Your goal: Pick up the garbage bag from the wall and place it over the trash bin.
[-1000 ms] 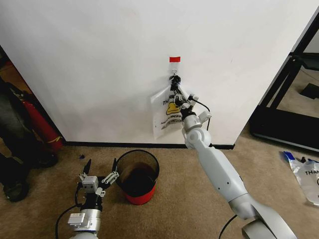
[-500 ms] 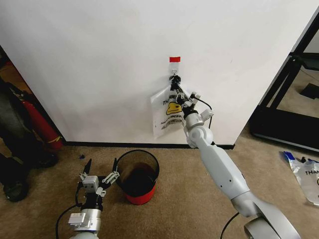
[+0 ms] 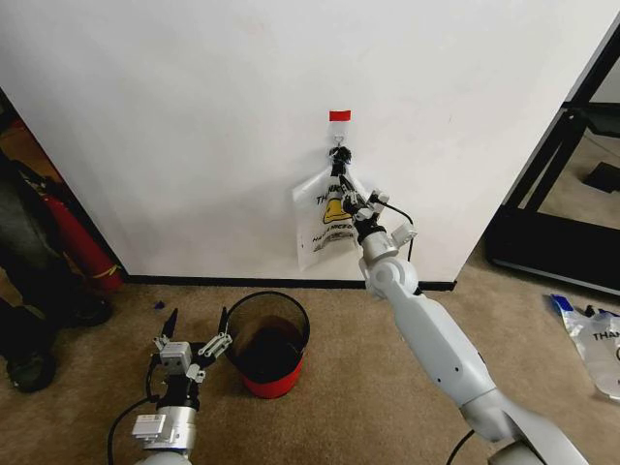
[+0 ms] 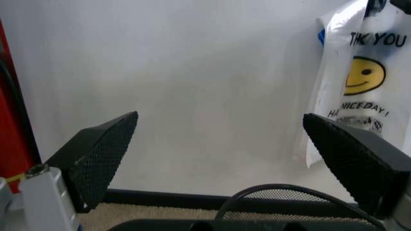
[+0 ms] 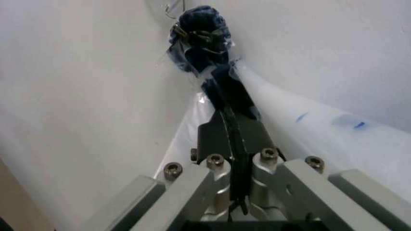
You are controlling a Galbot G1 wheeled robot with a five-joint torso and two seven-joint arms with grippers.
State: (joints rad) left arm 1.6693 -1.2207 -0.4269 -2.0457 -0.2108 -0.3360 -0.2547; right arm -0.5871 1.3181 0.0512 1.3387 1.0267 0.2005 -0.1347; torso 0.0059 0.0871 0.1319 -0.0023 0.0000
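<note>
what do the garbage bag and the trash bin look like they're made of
The garbage bag, pinched near its blue handles by the right tool, looks like thin glossy plastic film: translucent, creased, with printing on it. The trash bin looks like fine wire mesh, black and red, with a black rim, though the material isn't certain. The left tool waits open beside the bin.

Open carpet point(image 3: 368, 387) before wall point(image 3: 194, 116), trash bin point(image 3: 268, 344) beside left pincer point(image 3: 194, 334)
</note>
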